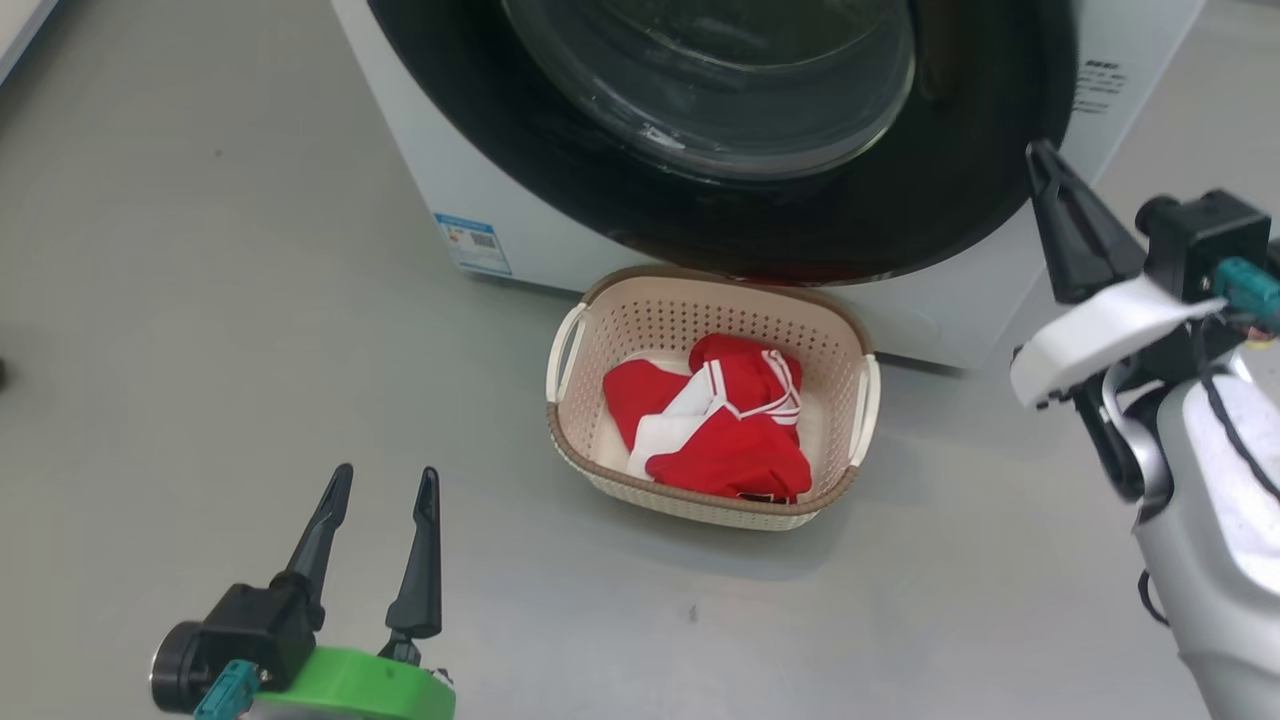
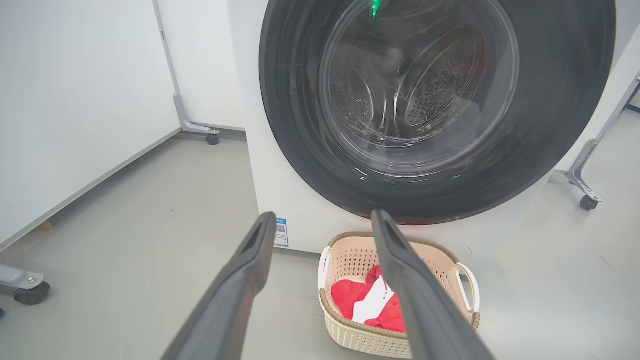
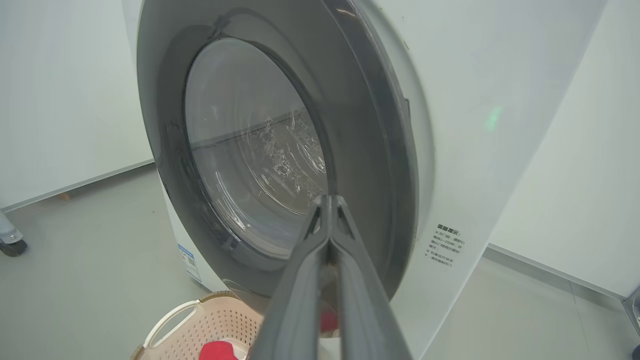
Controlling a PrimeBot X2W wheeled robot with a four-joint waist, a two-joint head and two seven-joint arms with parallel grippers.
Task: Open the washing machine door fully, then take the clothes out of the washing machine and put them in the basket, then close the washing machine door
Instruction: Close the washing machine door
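The right gripper is pinched fully shut on nothing, its tips by the right edge of the door; whether they touch it I cannot tell. The left gripper hangs wide open and empty over the floor. The door looks shut against the machine. Just before it stands the basket, red clothes inside.
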